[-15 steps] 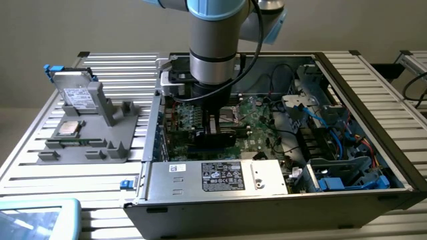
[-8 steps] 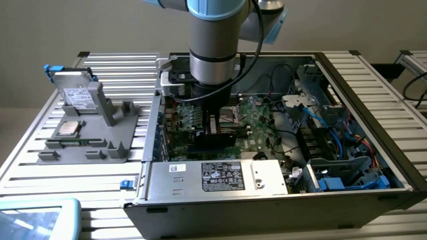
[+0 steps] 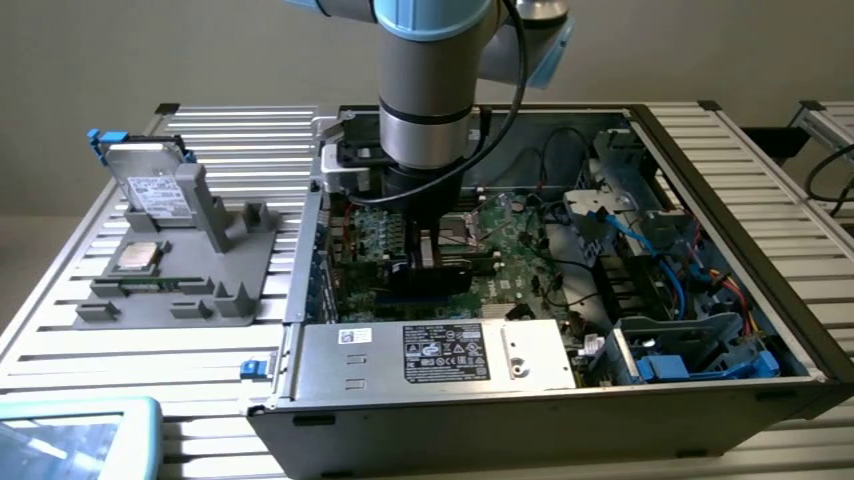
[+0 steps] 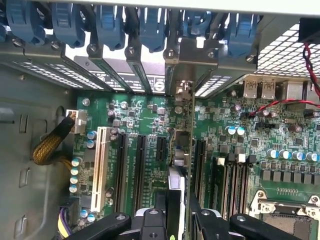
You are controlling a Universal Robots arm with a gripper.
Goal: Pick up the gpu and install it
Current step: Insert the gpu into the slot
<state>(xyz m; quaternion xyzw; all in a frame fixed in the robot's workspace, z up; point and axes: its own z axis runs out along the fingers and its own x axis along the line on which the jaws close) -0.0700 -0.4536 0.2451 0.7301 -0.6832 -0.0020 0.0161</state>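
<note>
The gpu (image 4: 183,142) stands on edge over the green motherboard (image 4: 140,115), its thin edge toward the wrist camera. Its silvery end bracket (image 4: 192,57) sits against the case's rear slot wall, under the blue clips (image 4: 110,25). My gripper (image 4: 177,215) is shut on the gpu, one dark finger on each side. In the exterior view the gripper (image 3: 430,258) reaches straight down into the open computer case (image 3: 747,250), and the black gpu (image 3: 427,285) hangs low over the motherboard (image 3: 521,240). Whether the card's edge sits in a slot is hidden.
Long black expansion slots (image 4: 121,170) and a white one (image 4: 101,165) lie beside the card. A silver power supply (image 3: 441,352) fills the case's front. Blue cables (image 3: 667,250) run on the exterior view's right. A grey fixture (image 3: 174,290) on the left holds a silver drive (image 3: 154,180).
</note>
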